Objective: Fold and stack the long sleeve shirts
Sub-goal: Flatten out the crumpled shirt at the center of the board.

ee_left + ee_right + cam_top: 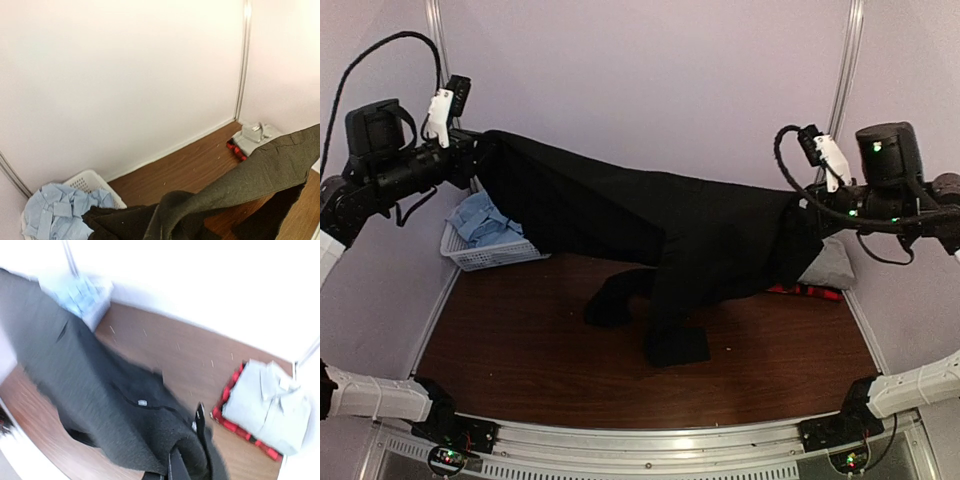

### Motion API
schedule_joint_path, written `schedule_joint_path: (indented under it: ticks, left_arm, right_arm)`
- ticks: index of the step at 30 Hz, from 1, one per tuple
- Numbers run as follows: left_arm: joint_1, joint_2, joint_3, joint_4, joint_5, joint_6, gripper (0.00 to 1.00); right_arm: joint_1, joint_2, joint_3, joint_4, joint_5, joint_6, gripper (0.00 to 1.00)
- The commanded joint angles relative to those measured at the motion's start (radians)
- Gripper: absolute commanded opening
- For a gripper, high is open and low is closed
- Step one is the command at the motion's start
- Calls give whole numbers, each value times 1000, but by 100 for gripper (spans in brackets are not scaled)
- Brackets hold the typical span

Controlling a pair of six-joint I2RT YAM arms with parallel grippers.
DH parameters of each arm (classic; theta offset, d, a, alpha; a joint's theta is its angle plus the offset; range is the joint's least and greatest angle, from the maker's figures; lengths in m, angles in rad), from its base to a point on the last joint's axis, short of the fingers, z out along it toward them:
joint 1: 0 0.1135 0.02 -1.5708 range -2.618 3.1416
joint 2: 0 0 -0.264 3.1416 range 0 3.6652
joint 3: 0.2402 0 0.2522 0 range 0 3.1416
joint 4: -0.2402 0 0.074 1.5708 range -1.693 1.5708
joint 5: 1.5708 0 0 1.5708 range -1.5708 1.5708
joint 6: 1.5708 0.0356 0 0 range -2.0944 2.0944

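L claw & R claw pinch the black shirt spread mid-air; best laid flat on bench, sleeves untangled, well left of folded grey shirt.

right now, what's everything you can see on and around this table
black shirt: 1, black, lifted above the table, stretched between both arms
light blue shirt: 1, light blue, crumpled in the basket
grey shirt: 1, grey, folded, on the plaid shirt, far right
plaid shirt: 1, red and black, under the grey shirt
basket: 1, white, far left
table: 1, brown wood
left fingers: 1 pair, black, shut on the black shirt
right fingers: 1 pair, black, shut on the black shirt
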Motion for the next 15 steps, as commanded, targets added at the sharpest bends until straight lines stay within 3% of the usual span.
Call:
schedule_joint_path:
  ticks: [1, 9, 15]
  left_arm:
    - [3, -64, 90, -11, 127, -10, 0]
    - [3, -133, 229, -38, 237, -83, 0]
    - [3, -171, 252, -58, 328, -134, 0]
  right_arm:
    - [3, -64, 156, -68, -63, -58, 0]
    - [3, -95, 360, -52, -197, -96, 0]
    - [3, -77, 483, -77, -343, -65, 0]
